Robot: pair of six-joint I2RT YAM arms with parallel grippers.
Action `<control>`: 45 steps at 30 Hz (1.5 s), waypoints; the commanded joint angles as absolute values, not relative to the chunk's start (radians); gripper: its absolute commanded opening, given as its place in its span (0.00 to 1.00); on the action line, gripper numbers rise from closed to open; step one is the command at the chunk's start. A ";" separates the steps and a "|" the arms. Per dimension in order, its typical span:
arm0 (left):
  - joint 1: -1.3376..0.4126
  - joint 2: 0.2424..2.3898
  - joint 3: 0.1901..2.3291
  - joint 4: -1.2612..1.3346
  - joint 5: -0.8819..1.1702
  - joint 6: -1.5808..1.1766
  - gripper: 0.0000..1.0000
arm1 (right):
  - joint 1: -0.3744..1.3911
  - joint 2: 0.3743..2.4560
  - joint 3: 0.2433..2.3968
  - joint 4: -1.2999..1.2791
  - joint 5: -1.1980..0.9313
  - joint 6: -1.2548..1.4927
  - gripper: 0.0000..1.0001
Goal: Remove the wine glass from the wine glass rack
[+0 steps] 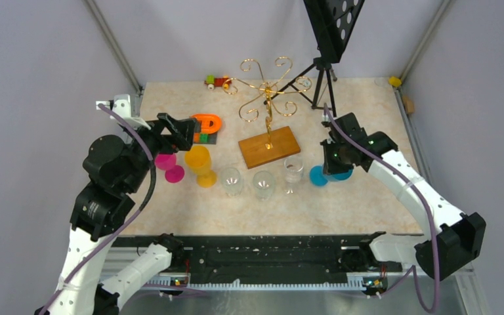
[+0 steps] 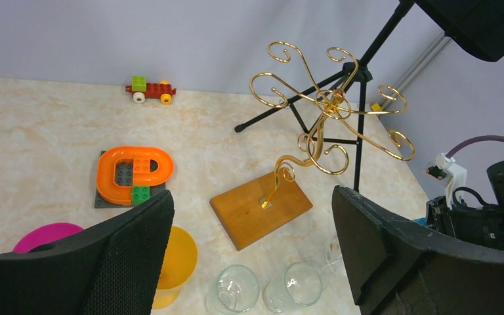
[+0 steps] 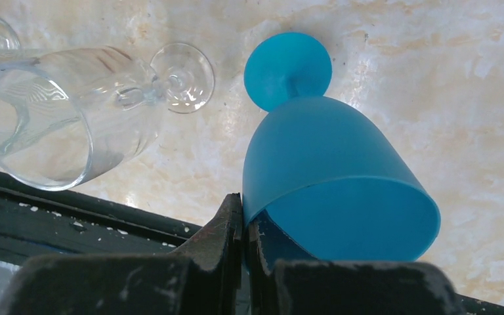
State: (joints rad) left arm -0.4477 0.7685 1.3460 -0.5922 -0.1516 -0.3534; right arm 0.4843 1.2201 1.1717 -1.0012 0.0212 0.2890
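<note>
Marble tabletop: right gripper pinches blue wine glass rim.

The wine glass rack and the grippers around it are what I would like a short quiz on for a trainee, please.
1. True or false: a glass hangs on the wine glass rack.
2. What colour is the wine glass that the right gripper pinches at its rim? A pink, B blue, C orange.
3. Fill in: the left gripper is ___ (open or shut).

Key: 1 false, its arms are bare; 2 B; 3 open.
</note>
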 commanded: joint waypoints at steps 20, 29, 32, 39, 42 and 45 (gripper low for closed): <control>-0.449 0.801 1.381 -0.624 -0.176 -0.307 0.97 | 0.494 1.257 1.195 -0.919 0.062 0.251 0.43; -0.449 0.699 1.344 -0.592 -0.287 -0.286 0.97 | 0.494 1.078 1.237 -0.853 0.050 0.263 0.54; -0.449 0.670 1.345 -0.606 -0.304 -0.273 0.98 | 0.494 0.993 1.248 -0.822 0.074 0.273 0.55; -0.449 0.585 1.316 -0.667 -0.518 -0.289 0.99 | 0.494 0.792 1.244 -0.759 0.312 0.306 0.55; -0.449 0.552 1.307 -0.699 -0.609 -0.320 0.99 | 0.494 0.699 1.235 -0.720 0.477 0.328 0.53; -0.449 0.520 1.306 -0.707 -0.626 -0.319 0.99 | 0.494 0.589 1.209 -0.644 0.588 0.333 0.53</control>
State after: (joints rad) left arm -0.4477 0.5556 1.3094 -0.6960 -0.5255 -0.3035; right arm 0.4854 0.6987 1.2114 -0.7708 0.3660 0.3084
